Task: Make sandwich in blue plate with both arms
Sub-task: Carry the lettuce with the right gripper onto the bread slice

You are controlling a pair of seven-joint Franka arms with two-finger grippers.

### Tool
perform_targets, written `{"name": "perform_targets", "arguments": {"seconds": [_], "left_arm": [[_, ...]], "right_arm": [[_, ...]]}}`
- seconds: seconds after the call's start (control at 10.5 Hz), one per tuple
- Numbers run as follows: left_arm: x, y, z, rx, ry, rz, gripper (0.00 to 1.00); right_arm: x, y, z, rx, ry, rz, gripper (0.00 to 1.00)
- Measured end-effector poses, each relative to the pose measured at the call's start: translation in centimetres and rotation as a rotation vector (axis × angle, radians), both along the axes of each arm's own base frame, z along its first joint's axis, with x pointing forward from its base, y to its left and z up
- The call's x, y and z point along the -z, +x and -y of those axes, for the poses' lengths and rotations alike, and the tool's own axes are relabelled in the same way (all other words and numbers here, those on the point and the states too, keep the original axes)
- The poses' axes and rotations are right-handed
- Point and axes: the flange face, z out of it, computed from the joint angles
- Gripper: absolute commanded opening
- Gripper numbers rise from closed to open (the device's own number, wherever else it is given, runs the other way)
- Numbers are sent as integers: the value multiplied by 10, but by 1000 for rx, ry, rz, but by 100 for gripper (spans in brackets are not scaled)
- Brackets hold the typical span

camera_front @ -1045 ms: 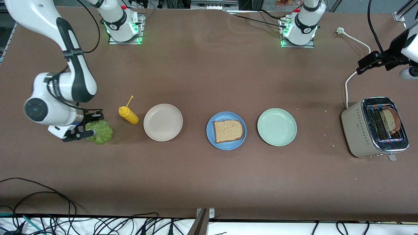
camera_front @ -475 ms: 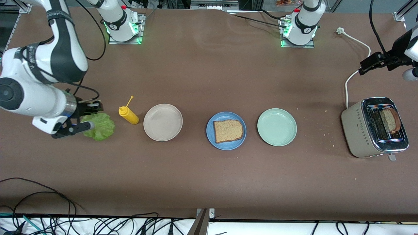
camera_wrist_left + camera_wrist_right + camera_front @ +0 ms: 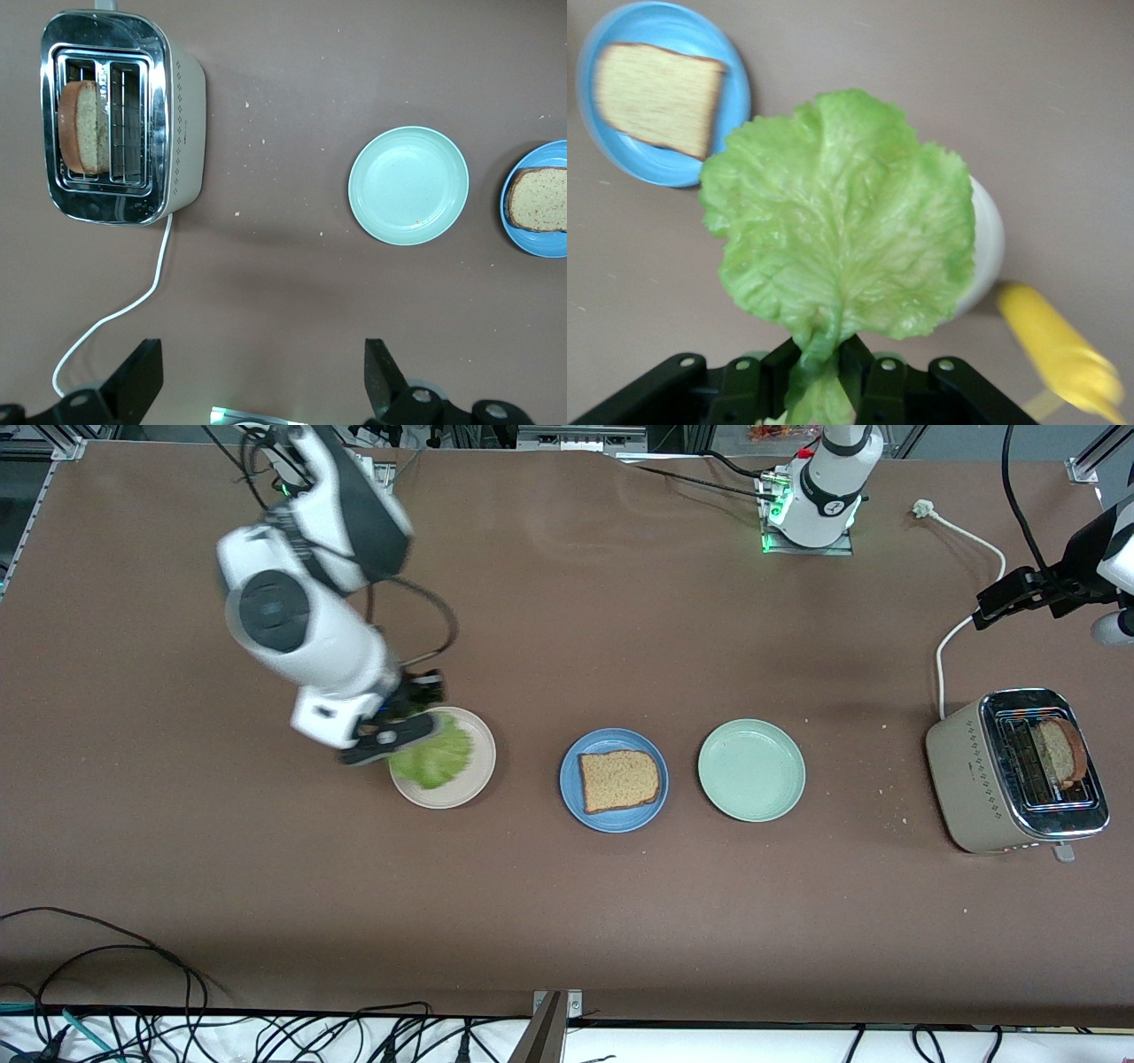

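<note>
My right gripper (image 3: 400, 732) is shut on the stem of a ruffled green lettuce leaf (image 3: 434, 755) and holds it in the air over the beige plate (image 3: 462, 794). In the right wrist view the lettuce (image 3: 842, 221) hangs from the gripper (image 3: 828, 354). The blue plate (image 3: 574, 801) sits mid-table with one slice of brown bread (image 3: 620, 779) on it. A second bread slice (image 3: 1060, 749) stands in the toaster (image 3: 974, 779). My left gripper (image 3: 997, 602) waits open and empty over the toaster's white cord (image 3: 943, 657); its wrist view shows the gripper (image 3: 257, 381) with nothing in it.
A pale green plate (image 3: 751, 771) sits beside the blue plate toward the left arm's end. A yellow mustard bottle (image 3: 1059, 350) lies by the beige plate (image 3: 988, 239), hidden by the right arm in the front view. Crumbs lie near the toaster. Cables hang along the table's front edge.
The right arm lifted the lettuce off the table at its own end and carried it past the mustard bottle to above the beige plate. The left arm stayed where it was.
</note>
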Motion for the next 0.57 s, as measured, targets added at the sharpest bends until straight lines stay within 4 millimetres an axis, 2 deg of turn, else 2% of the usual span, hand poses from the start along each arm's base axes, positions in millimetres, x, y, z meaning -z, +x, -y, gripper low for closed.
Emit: {"name": "perform_targets", "arguments": {"seconds": [0.19, 0.29, 0.38, 0.57], "left_arm": [[0, 0, 0, 0, 0, 0, 100], [0, 0, 0, 0, 0, 0, 100], [0, 0, 0, 0, 0, 0, 100], [0, 0, 0, -1, 0, 0, 100]], "right_arm": [[37, -32, -107, -106, 110, 117, 13], [59, -43, -142, -137, 161, 167, 13], [83, -48, -163, -152, 204, 209, 13], [127, -44, -183, -187, 272, 320, 13]]}}
